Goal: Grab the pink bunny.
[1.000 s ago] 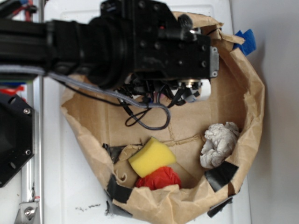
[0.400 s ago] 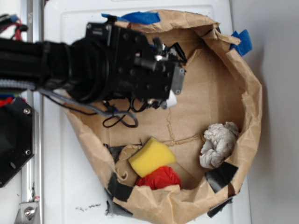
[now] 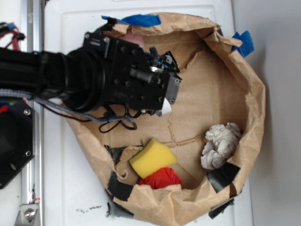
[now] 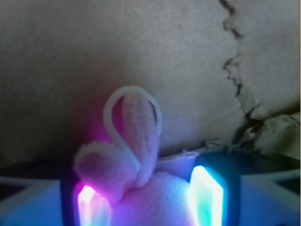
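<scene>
straddling the pink bunny (image 4: 136, 188) with the gripper (image 4: 149, 197), fingers spread and not yet clenched; likely squashing easily, so pinching the plump body, not the floppy ears.

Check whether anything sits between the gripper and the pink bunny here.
Nothing visible does. In the wrist view the pink bunny already lies between the fingers of the gripper, ears and white loop poking forward. The yellow sponge and paper wad lie well away.
</scene>
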`<state>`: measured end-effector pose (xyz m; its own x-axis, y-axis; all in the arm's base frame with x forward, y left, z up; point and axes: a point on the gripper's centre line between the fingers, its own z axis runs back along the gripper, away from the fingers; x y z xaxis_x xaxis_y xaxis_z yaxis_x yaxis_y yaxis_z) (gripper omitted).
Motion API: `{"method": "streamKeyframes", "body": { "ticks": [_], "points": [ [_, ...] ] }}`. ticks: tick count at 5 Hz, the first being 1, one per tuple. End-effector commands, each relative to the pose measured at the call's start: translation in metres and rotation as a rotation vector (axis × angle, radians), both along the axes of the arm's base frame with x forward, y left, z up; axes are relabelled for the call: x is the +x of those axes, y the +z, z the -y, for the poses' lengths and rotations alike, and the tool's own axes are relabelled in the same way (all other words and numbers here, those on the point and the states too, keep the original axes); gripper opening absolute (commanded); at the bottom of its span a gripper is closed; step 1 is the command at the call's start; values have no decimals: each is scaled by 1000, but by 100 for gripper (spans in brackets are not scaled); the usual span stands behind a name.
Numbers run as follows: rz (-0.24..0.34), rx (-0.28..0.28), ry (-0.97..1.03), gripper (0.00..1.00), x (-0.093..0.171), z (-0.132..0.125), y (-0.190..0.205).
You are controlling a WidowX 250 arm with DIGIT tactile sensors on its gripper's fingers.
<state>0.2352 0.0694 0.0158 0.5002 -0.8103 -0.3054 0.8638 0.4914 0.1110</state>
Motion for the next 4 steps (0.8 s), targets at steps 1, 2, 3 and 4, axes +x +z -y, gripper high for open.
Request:
{"method": "streamKeyframes", "body": {
  "ticks": [1, 2, 3, 4],
  "points": [
    [23, -18, 11, 0, 17, 1, 15],
    [36, -50, 19, 0, 23, 2, 24],
    [108, -109, 102, 0, 10, 9, 46],
    [231, -236, 237, 0, 21, 33, 95]
  ]
}}
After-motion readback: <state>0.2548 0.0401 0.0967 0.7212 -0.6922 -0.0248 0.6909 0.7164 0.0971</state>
